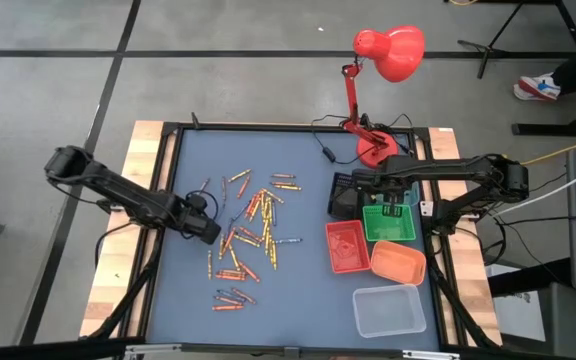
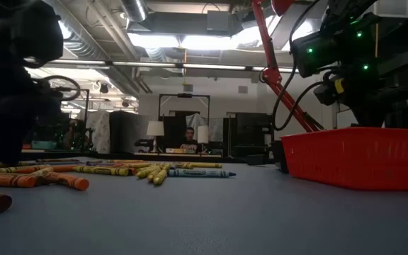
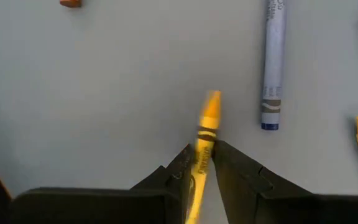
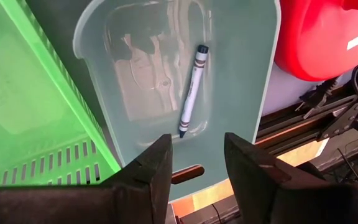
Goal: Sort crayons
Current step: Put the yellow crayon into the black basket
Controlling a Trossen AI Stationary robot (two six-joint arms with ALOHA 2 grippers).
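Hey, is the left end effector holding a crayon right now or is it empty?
Not holding one yet: the left end effector is part open around a yellow crayon, its tip sticking out past the fingers.

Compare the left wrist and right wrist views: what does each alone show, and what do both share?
Left wrist only: the left gripper part open around a yellow crayon, a blue crayon beside it. Right wrist only: the open right gripper facing a see-through tray holding a single crayon, plus a green tray and red lamp base. Shared: no same object; each shows its own dark fingers.
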